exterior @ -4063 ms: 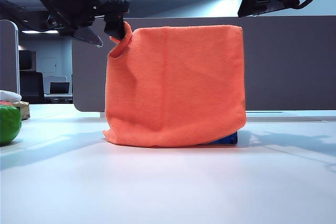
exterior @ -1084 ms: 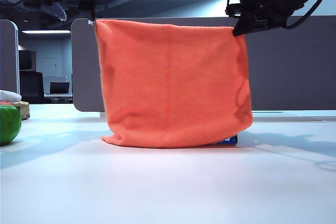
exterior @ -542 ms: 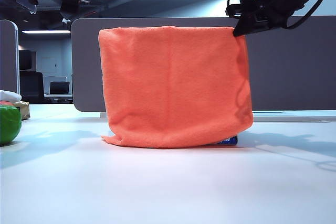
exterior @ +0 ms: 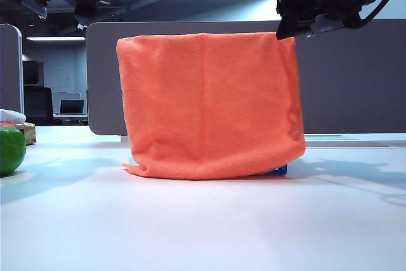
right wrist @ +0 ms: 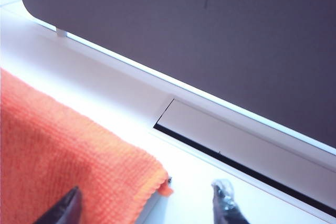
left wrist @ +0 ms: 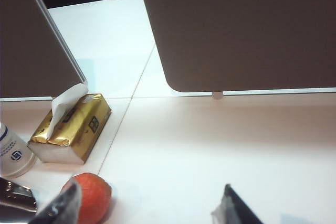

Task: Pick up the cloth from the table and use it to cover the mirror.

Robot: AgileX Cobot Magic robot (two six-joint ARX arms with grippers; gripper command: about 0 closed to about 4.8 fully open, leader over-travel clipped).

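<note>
White table (exterior: 203, 220), fuzzy cloth (exterior: 209, 103); both end effectors (left wrist: 152, 211) (right wrist: 147, 208) seemingly spread.

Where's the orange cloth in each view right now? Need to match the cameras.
Exterior view: the cloth hangs in mid-frame, draped down to the table.
Left wrist view: not in it.
Right wrist view: the cloth's top corner shows between the open right gripper's fingertips.
Shared landmark: the grey-brown divider panel.

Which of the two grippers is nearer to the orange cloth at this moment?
The right gripper, open just above the cloth's upper right corner. The left gripper, also open, is up and away from the cloth's left edge.
</note>
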